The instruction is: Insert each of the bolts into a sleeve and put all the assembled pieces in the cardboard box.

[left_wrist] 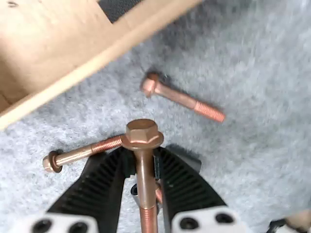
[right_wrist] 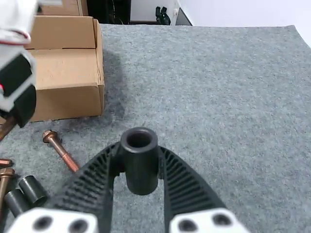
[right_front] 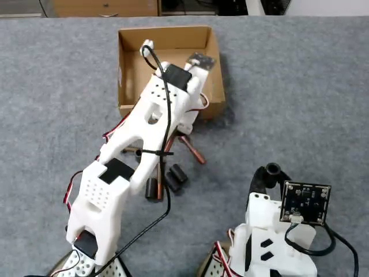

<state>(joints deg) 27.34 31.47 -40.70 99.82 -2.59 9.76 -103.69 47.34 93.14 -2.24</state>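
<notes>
Closest to me, left fingers (left_wrist: 104, 179) are clamped on a copper bolt (left_wrist: 142, 134) near the cardboard box (left_wrist: 58, 58); right fingers (right_wrist: 97, 179) grip a black sleeve (right_wrist: 139, 167), well apart from it, over the tabletop (right_wrist: 233, 87).

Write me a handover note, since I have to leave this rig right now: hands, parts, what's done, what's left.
Left hand: shut on a bolt, near the cardboard box.
Right hand: shut on a sleeve, over bare mat.
On the mat in front of the box: several loose bolts and several loose sleeves.
Done: one bolt and one sleeve picked up. No assembled piece is seen in the box, though an arm covers part of it.
Left: join held bolt and sleeve, box it, then repeat for the rest.
</notes>
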